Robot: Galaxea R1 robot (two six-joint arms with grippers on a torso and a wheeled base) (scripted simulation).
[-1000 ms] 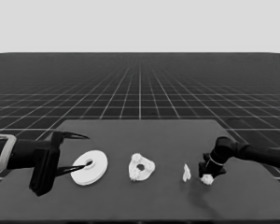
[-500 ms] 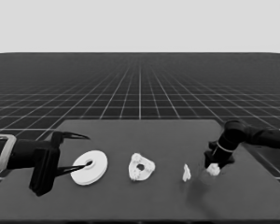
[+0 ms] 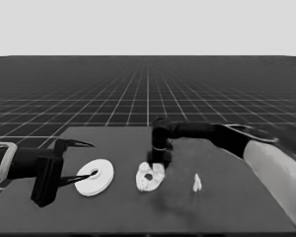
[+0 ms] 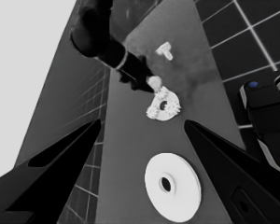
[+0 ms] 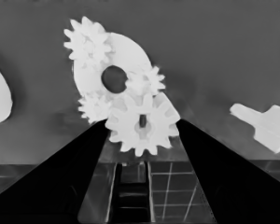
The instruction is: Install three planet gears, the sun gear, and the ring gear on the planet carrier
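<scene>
A dark desk (image 3: 227, 207) lies over a gridded floor. At its left end the left claw (image 3: 84, 160) waits released over the larger round part (image 3: 94, 177). Mid-desk, the right claw (image 5: 141, 128) grips a gear (image 5: 142, 123) above the gear-carrying smaller round part (image 3: 149, 176). A thin white piece (image 3: 197, 182) lies right.

Light is flat and even, with no single source to be read. The pale band fills the head view from 9 to 3 o'clock as a uniform glow. The table (image 3: 237, 212) stays dim, with soft murky shadow patches at 6 o'clock of the smaller round part (image 3: 149, 177). The larger round part (image 3: 94, 177) is bright, its rim greyer at 6 o'clock. The gear (image 5: 142, 133) pinched by the right gripper (image 5: 142, 122) is near glare-white. The left gripper (image 4: 142, 121), fingers spread, is matt black, no glint.
</scene>
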